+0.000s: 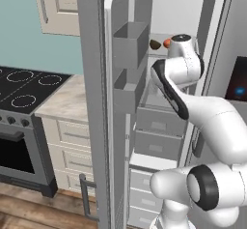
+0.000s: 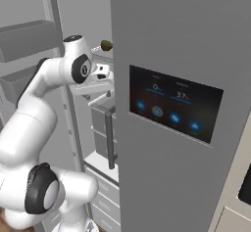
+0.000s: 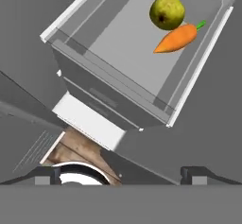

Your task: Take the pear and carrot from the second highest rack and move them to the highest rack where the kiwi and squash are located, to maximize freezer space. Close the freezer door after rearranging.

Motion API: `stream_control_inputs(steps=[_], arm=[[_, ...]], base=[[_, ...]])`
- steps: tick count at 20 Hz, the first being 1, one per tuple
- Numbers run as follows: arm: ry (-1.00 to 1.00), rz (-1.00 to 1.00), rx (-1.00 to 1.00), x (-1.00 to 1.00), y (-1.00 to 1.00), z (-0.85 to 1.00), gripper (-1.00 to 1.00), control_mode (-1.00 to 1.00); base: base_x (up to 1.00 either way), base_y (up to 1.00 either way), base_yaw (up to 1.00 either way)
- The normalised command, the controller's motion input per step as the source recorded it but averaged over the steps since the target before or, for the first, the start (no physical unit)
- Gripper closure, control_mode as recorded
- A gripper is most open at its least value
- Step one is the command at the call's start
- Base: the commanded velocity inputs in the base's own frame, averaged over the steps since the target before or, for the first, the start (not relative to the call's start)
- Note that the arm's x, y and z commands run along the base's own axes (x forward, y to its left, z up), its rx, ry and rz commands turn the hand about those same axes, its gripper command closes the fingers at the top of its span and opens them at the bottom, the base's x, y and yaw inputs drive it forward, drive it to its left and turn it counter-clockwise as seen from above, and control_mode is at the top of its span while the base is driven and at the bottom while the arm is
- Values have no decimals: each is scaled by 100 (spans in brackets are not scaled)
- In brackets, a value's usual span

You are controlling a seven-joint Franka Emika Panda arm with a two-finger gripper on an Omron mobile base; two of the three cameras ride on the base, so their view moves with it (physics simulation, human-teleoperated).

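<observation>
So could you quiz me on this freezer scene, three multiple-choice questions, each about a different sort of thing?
1. Where does the carrot lie?
A. Beside the pear, touching it, on the same rack
B. On the stove
C. On the wooden floor

2. What colour is the carrot's stalk end?
A. Blue
B. Green
C. White

3. How does the gripper stand?
A. Shut on the pear
B. Shut on the carrot
C. Open, holding nothing

Answers:
1 A: in the hand view the two lie together on the grey rack.
2 B: a small green tip sticks out at its thick end.
3 C: its two dark finger tips stand far apart, well short of both foods.
</observation>
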Motion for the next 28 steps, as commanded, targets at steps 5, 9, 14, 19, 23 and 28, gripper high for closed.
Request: stream_control_inputs(steps=[5, 9, 14, 19, 23, 28], arm=[[-10, 15, -20, 1, 0, -10, -100, -100], [-1, 18, -1, 27, -10, -5, -100, -100], [0, 17, 0, 47, -14, -7, -100, -100], [-2, 9, 0, 47, -9, -10, -100, -100], [-3, 2, 0, 39, -5, -12, -100, -100], [0, 0, 0, 28, -8, -3, -100, -100]], base=[[0, 0, 0], [0, 0, 0], [0, 0, 0], [0, 0, 0], [0, 0, 0], [0, 0, 0]])
